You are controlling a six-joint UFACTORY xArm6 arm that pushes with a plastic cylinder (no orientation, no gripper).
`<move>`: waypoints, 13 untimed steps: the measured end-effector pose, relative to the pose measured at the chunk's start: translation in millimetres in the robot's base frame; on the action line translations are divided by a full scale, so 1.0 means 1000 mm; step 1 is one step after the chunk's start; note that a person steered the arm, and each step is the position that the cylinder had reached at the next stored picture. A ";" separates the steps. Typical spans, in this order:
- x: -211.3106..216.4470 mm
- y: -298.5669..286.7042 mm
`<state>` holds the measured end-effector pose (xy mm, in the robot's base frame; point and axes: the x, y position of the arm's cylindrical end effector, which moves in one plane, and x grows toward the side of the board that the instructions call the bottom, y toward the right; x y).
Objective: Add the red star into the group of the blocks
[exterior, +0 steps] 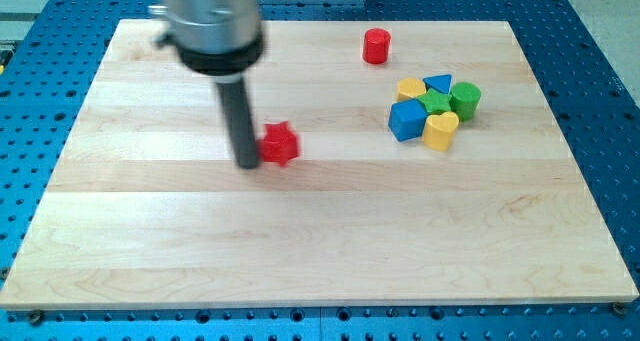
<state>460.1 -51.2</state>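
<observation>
Jaws are absent on this arm, so nothing is grasped or released; my tip presses on the surface just at the view's left of the red star, apparently touching it. That side suits a push toward the view's right. Well apart, further right and slightly higher, sits the group: blue cube, yellow block, green star, green cylinder, yellow block and blue triangle. Farthest back, a red cylinder stands alone.
</observation>
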 end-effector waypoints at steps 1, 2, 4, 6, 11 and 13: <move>0.001 -0.020; -0.036 -0.015; 0.027 0.068; 0.024 0.029; 0.012 0.240; 0.016 0.295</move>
<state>476.5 243.4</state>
